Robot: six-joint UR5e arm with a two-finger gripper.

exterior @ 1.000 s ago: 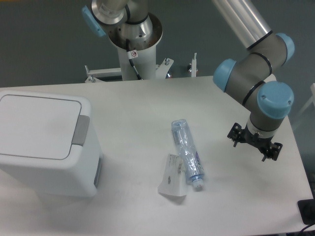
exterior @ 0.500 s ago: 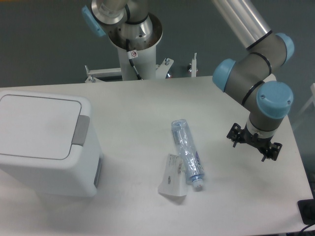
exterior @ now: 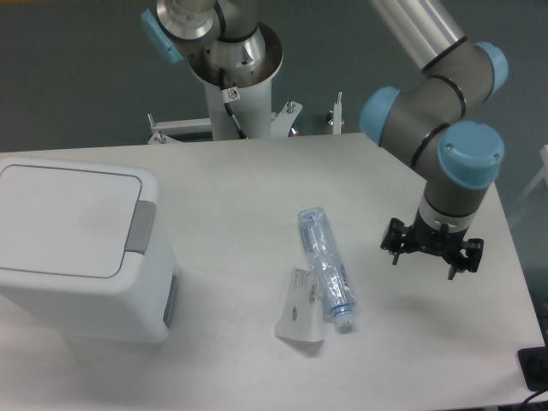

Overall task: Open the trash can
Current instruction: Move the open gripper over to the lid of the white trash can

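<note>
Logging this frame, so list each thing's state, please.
Trash can: upright, lid shut.
Bottle: lying on its side on the table.
Label: flat beside the bottle.
Gripper: above the table, holding nothing; open.

Arm came in from approx 1 o'clock, grey links w/ blue joint caps, wrist bent straight down. Gripper (exterior: 432,252) hung low at about 4 o'clock, black fingers (exterior: 396,249) spread apart w/ nothing between them.
</note>
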